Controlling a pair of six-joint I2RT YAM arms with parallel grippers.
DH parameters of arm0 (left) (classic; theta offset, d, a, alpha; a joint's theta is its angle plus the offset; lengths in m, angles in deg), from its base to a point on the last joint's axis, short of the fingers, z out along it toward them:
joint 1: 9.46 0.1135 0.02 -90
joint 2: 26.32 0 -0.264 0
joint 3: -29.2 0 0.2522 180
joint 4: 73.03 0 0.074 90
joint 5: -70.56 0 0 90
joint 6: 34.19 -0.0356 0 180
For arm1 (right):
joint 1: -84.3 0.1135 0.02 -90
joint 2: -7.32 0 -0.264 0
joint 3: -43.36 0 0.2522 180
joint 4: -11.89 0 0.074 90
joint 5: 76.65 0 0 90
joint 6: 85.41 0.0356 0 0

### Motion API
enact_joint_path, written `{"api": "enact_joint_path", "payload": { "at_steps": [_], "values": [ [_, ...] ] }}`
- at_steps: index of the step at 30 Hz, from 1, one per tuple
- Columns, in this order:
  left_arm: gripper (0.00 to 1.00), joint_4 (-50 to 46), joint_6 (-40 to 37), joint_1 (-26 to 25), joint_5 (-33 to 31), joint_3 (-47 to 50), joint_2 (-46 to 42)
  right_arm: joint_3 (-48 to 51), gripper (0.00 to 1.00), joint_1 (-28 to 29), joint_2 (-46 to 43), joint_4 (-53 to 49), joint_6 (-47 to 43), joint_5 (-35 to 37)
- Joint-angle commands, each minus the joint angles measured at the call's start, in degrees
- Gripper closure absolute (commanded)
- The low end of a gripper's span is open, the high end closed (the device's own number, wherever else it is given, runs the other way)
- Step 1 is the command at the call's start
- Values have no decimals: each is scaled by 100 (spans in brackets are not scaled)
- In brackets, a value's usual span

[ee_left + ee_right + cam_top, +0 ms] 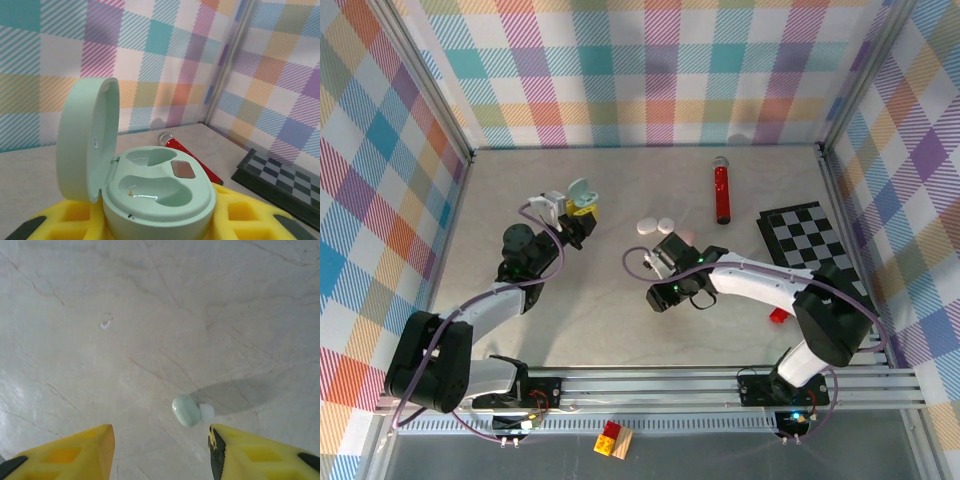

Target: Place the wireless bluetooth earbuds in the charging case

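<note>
1. Left wrist camera: my left gripper (159, 226) holds the green case (160, 195) tight, lid open.
2. My right gripper (160, 452) hangs over the table (150, 315), jaws half open, holding nothing.
3. One small pale earbud (187, 410) lies on the table, just ahead of its yellow fingers (75, 450).

Pale, finely veined tabletop (605, 325) spread before me

On it lie a red cylinder (721, 192) with a silver cap toward the back, a black-and-white chequered board (808, 240) on my right, two white pebble-shaped pieces (647, 227) side by side mid-table, a small red block (778, 315) (partly hidden from above), and one pale green earbud (191, 410) with a white tip.
</note>
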Motion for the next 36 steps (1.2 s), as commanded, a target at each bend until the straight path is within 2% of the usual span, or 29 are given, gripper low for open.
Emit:
{"api": "enact_joint_path", "payload": {
  "at_steps": [1, 12, 36],
  "values": [
    [70, 207, 134, 100, 163, 49, -263, -390, 49, 227, 272, -646, -277, 783],
    [70, -91, 19, 112, 198, 18, -446, -1285, 62, 690, 1280, -1454, -311, 1722],
    [69, -203, -52, 112, 255, 2, -488, -1662, 76, 835, 1967, -1665, -513, 2248]
  ]
}}
